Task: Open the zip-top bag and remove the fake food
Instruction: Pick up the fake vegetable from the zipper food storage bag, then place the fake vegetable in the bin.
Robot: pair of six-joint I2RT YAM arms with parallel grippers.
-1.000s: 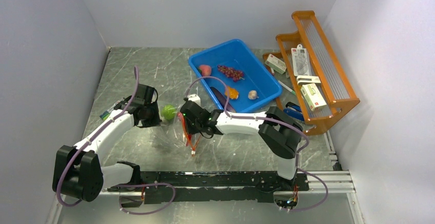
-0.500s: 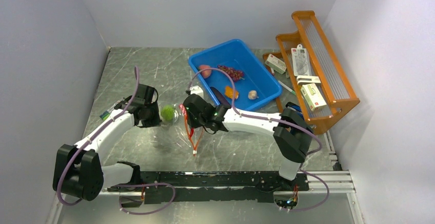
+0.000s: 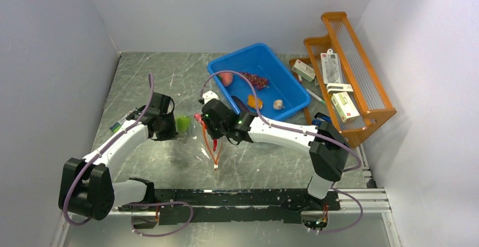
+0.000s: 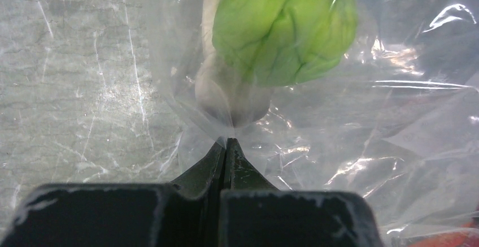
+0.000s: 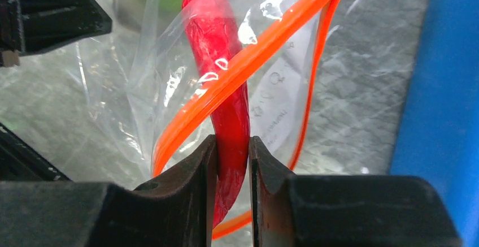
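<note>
The clear zip-top bag point(image 3: 195, 139) lies stretched between both grippers, its orange zip strip point(image 5: 265, 43) gaping open. My left gripper point(image 4: 227, 141) is shut on the bag's clear plastic at the closed end, just below a green fake food point(image 4: 282, 26) inside the bag. My right gripper point(image 5: 231, 145) is shut on a glossy red pepper point(image 5: 223, 77) that passes through the open mouth, its far end still under plastic. In the top view the left gripper point(image 3: 172, 127) sits left of the green food point(image 3: 183, 124) and the right gripper point(image 3: 203, 124) sits right of it.
The blue bin point(image 3: 265, 60) stands behind the right arm and holds a pink peach point(image 3: 226, 78), dark grapes point(image 3: 254, 80), an orange piece point(image 3: 254, 101) and a beige bulb point(image 3: 278, 104). A wooden rack point(image 3: 361, 89) with small boxes lines the right wall.
My right gripper has risen with the red pepper, pulling the zip mouth along. The left gripper has kept its hold and barely moved.
</note>
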